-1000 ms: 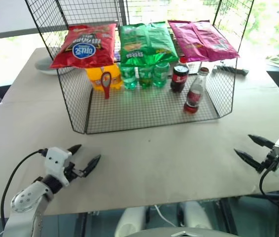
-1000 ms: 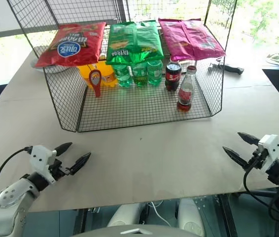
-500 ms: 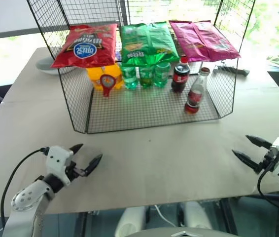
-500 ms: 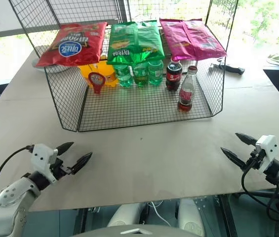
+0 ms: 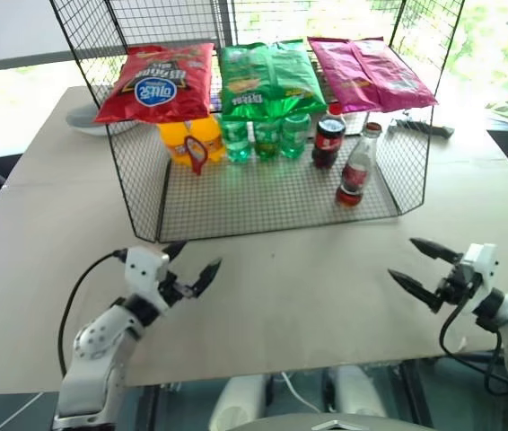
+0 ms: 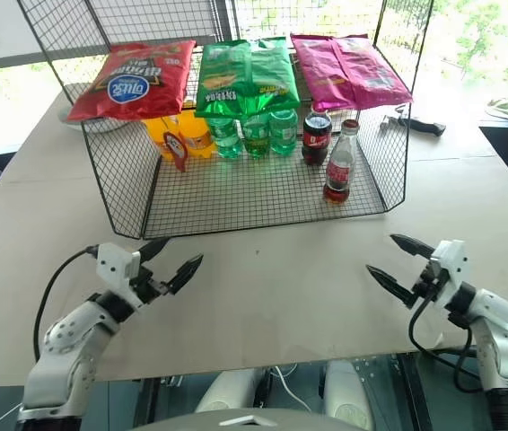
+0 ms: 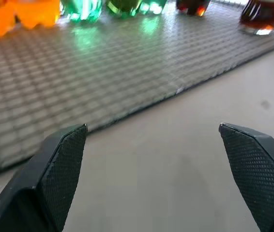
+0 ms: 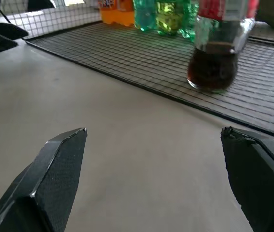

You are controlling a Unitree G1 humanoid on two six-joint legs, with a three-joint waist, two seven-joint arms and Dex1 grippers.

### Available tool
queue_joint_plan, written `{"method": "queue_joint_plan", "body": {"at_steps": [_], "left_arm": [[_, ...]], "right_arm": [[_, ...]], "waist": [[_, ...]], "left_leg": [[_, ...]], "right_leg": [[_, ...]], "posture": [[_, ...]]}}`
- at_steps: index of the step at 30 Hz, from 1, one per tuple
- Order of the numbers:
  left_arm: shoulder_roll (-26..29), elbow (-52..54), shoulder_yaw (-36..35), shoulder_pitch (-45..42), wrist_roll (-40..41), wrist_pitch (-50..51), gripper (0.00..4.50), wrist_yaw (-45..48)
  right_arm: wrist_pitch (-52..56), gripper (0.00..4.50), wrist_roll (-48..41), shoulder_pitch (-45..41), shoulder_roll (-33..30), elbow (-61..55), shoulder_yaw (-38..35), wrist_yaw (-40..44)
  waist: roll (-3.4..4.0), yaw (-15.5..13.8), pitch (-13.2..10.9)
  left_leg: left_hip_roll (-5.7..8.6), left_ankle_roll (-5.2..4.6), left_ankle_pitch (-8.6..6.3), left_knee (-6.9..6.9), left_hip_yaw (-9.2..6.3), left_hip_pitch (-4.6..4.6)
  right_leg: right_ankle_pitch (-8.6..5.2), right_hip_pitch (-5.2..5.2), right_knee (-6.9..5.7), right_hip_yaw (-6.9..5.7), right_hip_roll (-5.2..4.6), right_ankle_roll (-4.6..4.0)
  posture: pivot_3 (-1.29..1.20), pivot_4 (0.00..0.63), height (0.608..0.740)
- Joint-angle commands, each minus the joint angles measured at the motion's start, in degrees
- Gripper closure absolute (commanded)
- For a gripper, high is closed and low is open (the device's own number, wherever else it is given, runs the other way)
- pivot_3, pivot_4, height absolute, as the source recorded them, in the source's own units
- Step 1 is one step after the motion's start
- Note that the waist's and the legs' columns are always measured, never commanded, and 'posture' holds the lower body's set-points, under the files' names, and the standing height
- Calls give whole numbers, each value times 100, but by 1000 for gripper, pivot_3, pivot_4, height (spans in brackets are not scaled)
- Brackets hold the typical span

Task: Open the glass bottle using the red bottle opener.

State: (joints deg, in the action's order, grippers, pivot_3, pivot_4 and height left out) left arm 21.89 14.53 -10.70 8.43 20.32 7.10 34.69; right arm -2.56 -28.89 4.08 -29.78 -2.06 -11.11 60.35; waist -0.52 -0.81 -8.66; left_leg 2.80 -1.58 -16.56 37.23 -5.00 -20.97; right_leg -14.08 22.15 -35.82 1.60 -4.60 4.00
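Worktop (image 5: 272, 278): pale surface, bare across the lower half of the head views. Wire rack (image 5: 281, 193): upper centre of frame, open at the front, with three snack bags on its top shelf and drinks on its floor. Glass bottle (image 5: 356, 167): upright on the rack floor, right of centre, near the rack's front edge, cap on. Just behind and left of it stands a stouter dark cola bottle (image 5: 328, 136) with a red screw cap. Red bottle opener (image 5: 197, 156): upper left of centre, hanging inside the rack in front of an orange bottle (image 5: 187, 139); what it hangs from cannot be made out. Green bottles (image 5: 265, 135) stand between opener and cola. Left gripper (image 5: 189, 260): lower left, fingers spread wide, holding nothing, above the bare worktop short of the rack. Right gripper (image 5: 420, 268): lower right, fingers spread wide, empty, well apart from the bottle. Progress, as judged: nothing is done yet; opener and bottle are both untouched, so fetching each, setting the opener on the cap and prying all remain. Hard to read: the bottle's upper part is cut off in the right wrist view, the opener's ring head is small, and the rack's back row is partly hidden under the bags.
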Motion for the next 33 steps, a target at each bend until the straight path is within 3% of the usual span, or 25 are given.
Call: {"method": "queue_joint_plan", "body": {"at_steps": [1, 12, 30, 33], "left_arm": [[-316, 157, 145, -578, -111, -97, 0, -489], [-587, -702, -96, -2041, -594, -661, 0, -1514], [-276, -2601, -218, -3600, -587, -1502, 0, -1326], [-306, -2648, -203, -3613, -506, -1532, 815, -1222]], "right_arm": [[371, 9, -312, 2, 202, -1056, 351, -232], [984, 9, -400, -414, 759, -2206, 1117, -1047], [885, 9, -201, -717, 1111, -2220, 1507, -1332], [834, 0, -164, -724, 1142, -2194, 1530, -1337]], "waist": [[0, -5, 0], [-8, 0, 3], [-14, 12, 6], [-14, 16, 6]], "left_leg": [[0, 0, 0, 1, -1, 0], [4, 12, 8, 8, -4, -4], [6, 19, 14, 19, -9, -23], [6, 19, 14, 19, -9, -23]], "right_leg": [[0, 0, -1, -1, 0, 0], [1, 7, -6, -4, 34, 2], [1, 29, -14, -8, 43, 3], [1, 30, -14, -8, 44, 3]], "posture": [[0, 150, 740], [0, 150, 740], [0, 150, 740], [0, 150, 740]]}}
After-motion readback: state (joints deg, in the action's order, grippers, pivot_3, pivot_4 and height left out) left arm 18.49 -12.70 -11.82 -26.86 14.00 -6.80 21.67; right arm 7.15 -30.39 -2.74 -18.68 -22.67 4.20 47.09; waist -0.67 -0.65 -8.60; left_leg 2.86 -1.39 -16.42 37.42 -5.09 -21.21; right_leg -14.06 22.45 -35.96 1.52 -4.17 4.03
